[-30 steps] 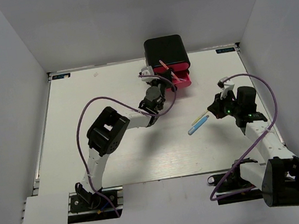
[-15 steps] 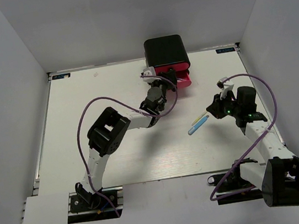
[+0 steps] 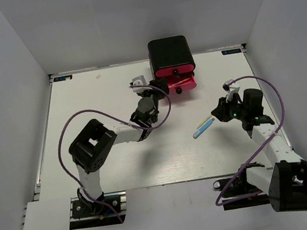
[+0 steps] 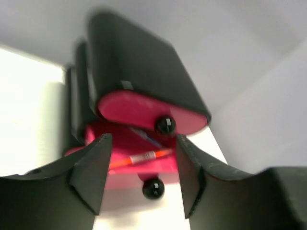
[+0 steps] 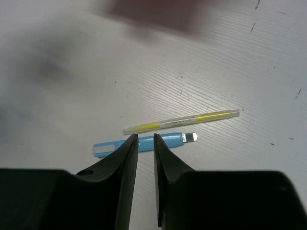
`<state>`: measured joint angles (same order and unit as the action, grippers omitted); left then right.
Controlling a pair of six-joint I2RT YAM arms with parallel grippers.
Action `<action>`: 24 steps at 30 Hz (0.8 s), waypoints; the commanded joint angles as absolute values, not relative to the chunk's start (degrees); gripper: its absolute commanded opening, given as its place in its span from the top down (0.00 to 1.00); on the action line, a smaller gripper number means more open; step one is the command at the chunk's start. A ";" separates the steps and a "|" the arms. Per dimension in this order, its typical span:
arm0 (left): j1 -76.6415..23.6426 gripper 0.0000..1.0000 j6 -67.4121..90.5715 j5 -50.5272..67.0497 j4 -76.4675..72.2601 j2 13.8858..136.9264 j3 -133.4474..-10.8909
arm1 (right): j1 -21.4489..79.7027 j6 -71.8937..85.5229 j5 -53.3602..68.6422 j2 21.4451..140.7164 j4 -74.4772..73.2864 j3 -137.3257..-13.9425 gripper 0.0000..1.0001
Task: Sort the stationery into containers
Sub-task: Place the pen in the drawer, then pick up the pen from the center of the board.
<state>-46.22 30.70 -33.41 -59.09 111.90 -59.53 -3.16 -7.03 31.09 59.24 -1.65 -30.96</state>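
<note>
The left gripper (image 3: 151, 90) hangs just short of the drawers (image 3: 174, 72), its fingers spread wide with nothing between them. In its wrist view the black box (image 4: 139, 62) fills the background. The upper pink drawer (image 4: 139, 111) sits pushed in, and the lower drawer (image 4: 120, 165) is pulled out. A red pen (image 4: 144, 156) lies crossways in the open drawer, and behind it is a blurred blue streak, possibly another pen.

Further right, on the open table, the yellow pen (image 3: 204, 122) and the light-blue utility knife lie side by side, almost parallel. Their long axes run from near-left to far-right. They are well apart from the drawers.

The right gripper (image 3: 220, 111) is just beside them, so the right arm is plainly the nearer one. Its fingers are drawn to a narrow slit and hold nothing. From its wrist camera the knife (image 5: 168, 139) runs across the picture, in line with the way the fingers close. A pick would likely need the wrist turned first.
</note>
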 commanded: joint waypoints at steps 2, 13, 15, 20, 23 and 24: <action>-45.18 0.33 25.23 -41.21 -59.41 103.02 -57.04 | -3.25 -7.29 32.08 60.11 -1.93 -31.82 0.73; -44.65 0.51 33.20 -32.36 -27.08 84.48 -48.26 | -3.25 -13.70 23.23 66.51 -6.14 -37.60 0.67; -44.65 0.46 37.08 -26.93 -17.88 79.40 -48.25 | -3.34 -16.68 22.68 70.99 -9.90 -41.99 0.67; -44.12 0.18 39.20 -20.05 3.38 72.61 -47.20 | -3.34 -38.83 27.06 75.50 -12.48 -47.54 0.63; -44.12 0.13 39.73 -18.19 8.16 68.49 -44.92 | -3.43 -56.15 32.51 75.93 -15.62 -49.74 0.62; -44.12 0.08 40.25 -17.67 8.17 67.42 -44.13 | -3.34 -65.12 35.39 77.07 -20.08 -51.66 0.61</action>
<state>-44.40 38.15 -21.93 -3.36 70.96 -46.30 -3.27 -39.59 28.56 76.38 -13.02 -47.18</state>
